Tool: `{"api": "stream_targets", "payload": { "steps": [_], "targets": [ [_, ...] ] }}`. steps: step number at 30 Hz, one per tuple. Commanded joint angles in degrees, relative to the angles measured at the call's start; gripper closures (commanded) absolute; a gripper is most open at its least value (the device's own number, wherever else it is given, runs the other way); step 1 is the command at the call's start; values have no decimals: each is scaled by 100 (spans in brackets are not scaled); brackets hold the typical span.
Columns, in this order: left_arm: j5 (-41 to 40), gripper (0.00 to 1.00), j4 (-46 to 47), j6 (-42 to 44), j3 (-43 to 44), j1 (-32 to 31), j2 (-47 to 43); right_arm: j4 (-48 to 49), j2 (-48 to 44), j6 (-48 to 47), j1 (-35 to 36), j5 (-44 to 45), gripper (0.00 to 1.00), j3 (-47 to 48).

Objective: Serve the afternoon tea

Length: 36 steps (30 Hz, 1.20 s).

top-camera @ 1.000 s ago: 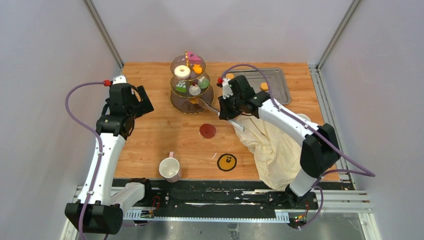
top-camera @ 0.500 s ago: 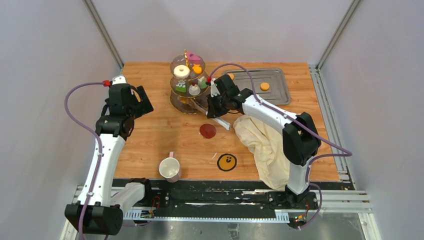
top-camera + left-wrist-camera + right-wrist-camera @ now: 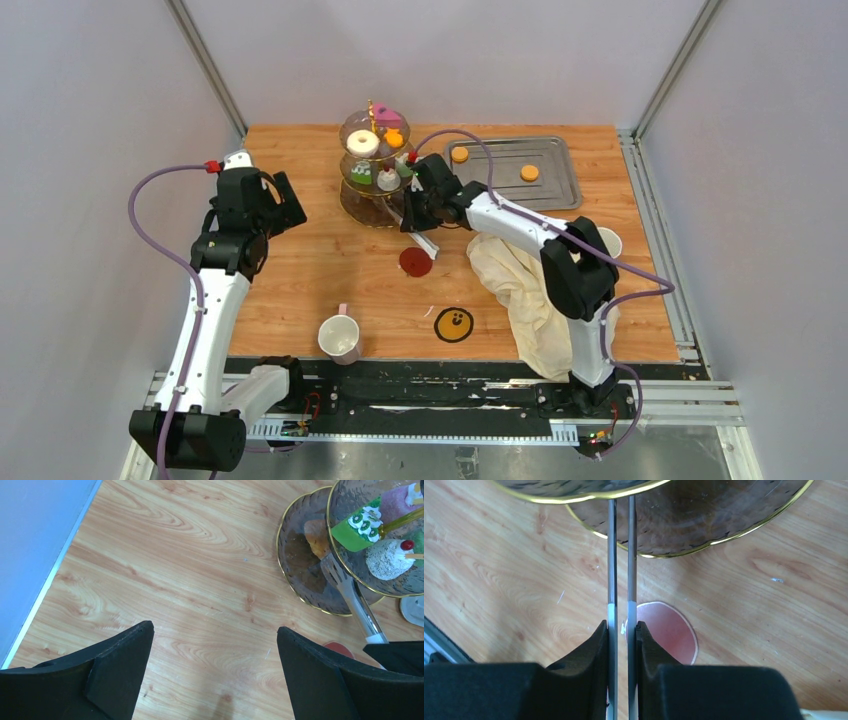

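The three-tier smoky glass stand (image 3: 352, 212) holds a white donut (image 3: 363, 143), an orange macaron (image 3: 395, 138) and small cakes (image 3: 388, 178). My right gripper (image 3: 418, 215) (image 3: 622, 625) is shut on steel tongs (image 3: 610, 555). The tong tips (image 3: 345, 587) reach onto the bottom tier beside an orange-brown piece (image 3: 316, 535), and in the right wrist view the middle tier hides them. My left gripper (image 3: 285, 205) (image 3: 215, 630) hangs open over bare wood left of the stand. Two macarons (image 3: 459, 154) (image 3: 529, 172) lie on the tray. One mug (image 3: 340, 337) stands near the front, another (image 3: 608, 240) behind the right arm.
The steel tray (image 3: 555, 190) sits at the back right. A cream cloth (image 3: 530, 290) is heaped under the right arm. A red coaster (image 3: 415, 262) and a yellow smiley coaster (image 3: 454, 324) lie on the wooden table (image 3: 300, 280).
My right arm has swung left with the tongs, bringing their tips farther left over the stand's bottom tier. The left arm has not moved.
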Motion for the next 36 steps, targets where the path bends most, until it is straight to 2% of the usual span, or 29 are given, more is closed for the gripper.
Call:
{"api": "stream_targets", "payload": {
  "steps": [1, 3, 5, 21, 27, 32, 36],
  "targets": [
    [-45, 2, 15, 58, 1, 26, -91, 486, 203, 382, 82, 260, 83, 115],
    [-57, 2, 9, 62, 12, 27, -98, 503, 239, 358, 75, 217, 75, 122],
    [-82, 2, 7, 69, 4, 27, -90, 506, 214, 331, 75, 174, 71, 100],
    [-38, 2, 47, 30, -23, 27, -47, 438, -512, 9, 79, 124, 59, -446],
    [-55, 2, 35, 40, -9, 27, -55, 334, -1137, -206, 60, 257, 62, -920],
    [-33, 2, 43, 11, -2, 27, -60, 141, -1826, -417, -54, 396, 75, -1514],
    [-11, 2, 45, 8, 15, 27, -41, -13, -2410, -614, -189, 682, 78, -2005]
  ]
}}
